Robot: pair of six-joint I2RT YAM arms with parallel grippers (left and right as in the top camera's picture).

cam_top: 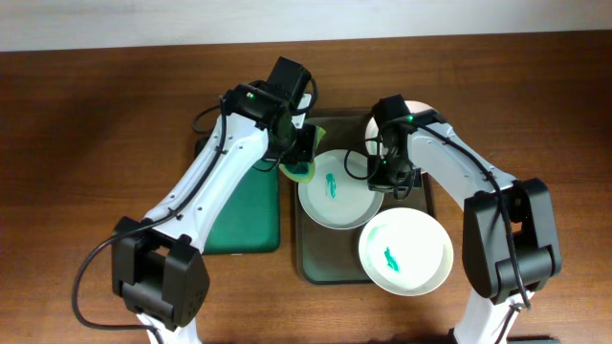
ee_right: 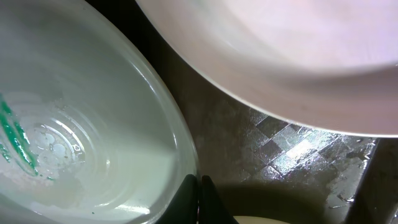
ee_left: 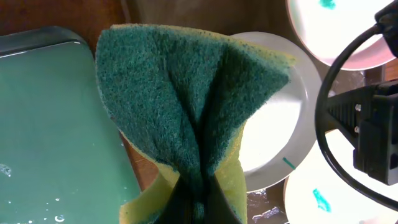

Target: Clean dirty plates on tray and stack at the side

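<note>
Wood table, tray lengthwise toward robot.
Left gripper pinches sponge at tray's left rim; right gripper pressed together over tray centre.

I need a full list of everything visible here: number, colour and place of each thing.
plates: 3, white with teal smears; one mid-tray, one over the tray's near right corner, one at its far end
tray: 1, dark grey-brown, table centre
green tray: 1, left of the dark tray
sponge: 1, green and yellow, at the middle plate's left edge
table: 1, brown wood
arms: 2, white and black; left pincer shut on sponge, right pincer shut by the middle plate's rim
</note>
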